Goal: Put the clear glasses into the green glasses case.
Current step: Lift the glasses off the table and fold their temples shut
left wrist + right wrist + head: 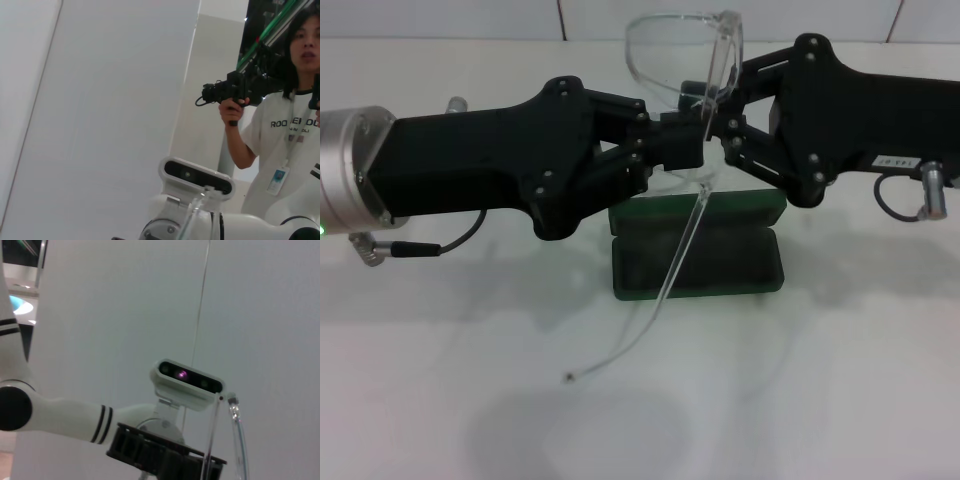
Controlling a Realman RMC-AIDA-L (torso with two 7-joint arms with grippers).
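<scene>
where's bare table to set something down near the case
Bare white table lies nearer the robot than the green glasses case, and to either side of it. Crowded above the case: left gripper and right gripper meet there, holding the clear glasses.
</scene>
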